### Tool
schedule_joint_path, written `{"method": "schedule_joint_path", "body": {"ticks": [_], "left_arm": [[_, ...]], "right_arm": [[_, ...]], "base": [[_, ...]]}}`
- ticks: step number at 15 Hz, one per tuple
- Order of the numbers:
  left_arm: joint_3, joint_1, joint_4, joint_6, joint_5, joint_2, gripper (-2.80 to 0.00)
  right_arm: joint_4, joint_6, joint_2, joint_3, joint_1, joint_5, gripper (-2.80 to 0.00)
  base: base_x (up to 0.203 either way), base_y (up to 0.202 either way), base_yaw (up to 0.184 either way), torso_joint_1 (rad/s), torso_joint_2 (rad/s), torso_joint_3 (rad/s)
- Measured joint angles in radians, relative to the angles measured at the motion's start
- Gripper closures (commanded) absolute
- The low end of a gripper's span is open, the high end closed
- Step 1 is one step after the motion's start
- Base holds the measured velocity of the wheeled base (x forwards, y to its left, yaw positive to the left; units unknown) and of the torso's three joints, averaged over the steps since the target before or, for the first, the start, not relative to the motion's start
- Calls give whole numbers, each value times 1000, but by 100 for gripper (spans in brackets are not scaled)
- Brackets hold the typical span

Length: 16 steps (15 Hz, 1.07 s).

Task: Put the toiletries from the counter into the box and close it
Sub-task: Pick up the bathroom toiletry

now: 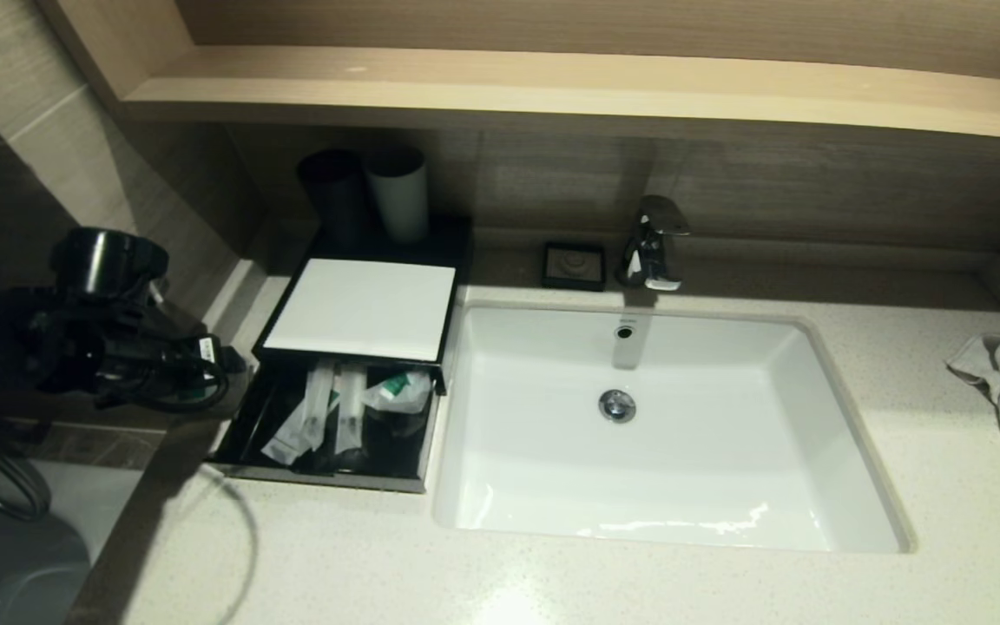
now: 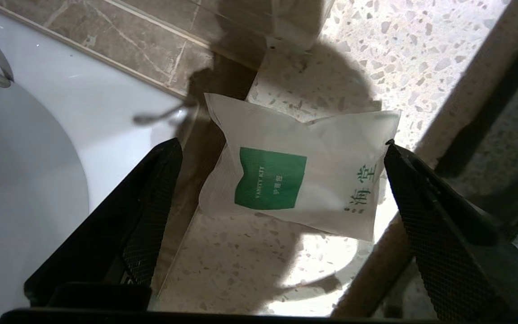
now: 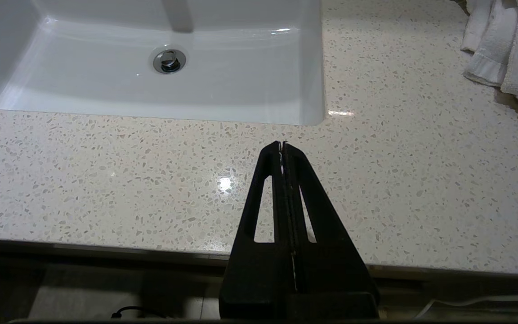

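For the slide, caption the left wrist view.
Open left gripper frames a white sachet with a green label, lying at the counter edge.

Toiletries [image 1: 339, 408] in box [image 1: 367, 305] drawer

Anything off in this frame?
Yes: a green-labelled sachet shows skewed under the open left gripper, which appears left of the counter, not over the open drawer of the box. It looks dropped outside; lying or falling, I cannot tell. Right gripper is parked shut at the counter's front.
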<state>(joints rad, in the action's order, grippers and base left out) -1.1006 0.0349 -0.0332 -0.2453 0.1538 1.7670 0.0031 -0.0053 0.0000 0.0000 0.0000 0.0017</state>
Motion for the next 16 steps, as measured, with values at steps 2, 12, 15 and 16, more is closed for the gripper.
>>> {"method": "schedule_joint_path", "body": {"ticks": [2,12,15,16], "left_arm": [[0,6,0,0,-1,5,-280],[8,13,0,-1,-2,11,-280],[9,13,0,0,-2,11,-280],[10,13,0,0,-2,11,0]], "right_arm": [[0,0,0,0,0,0,0],[0,0,0,0,0,-1,0],[0,0,0,0,0,-1,0],[0,0,0,0,0,-1,0]], "base": [[0,0,0,0,0,0],[0,0,0,0,0,0],[0,0,0,0,0,0],[0,0,0,0,0,0]]}}
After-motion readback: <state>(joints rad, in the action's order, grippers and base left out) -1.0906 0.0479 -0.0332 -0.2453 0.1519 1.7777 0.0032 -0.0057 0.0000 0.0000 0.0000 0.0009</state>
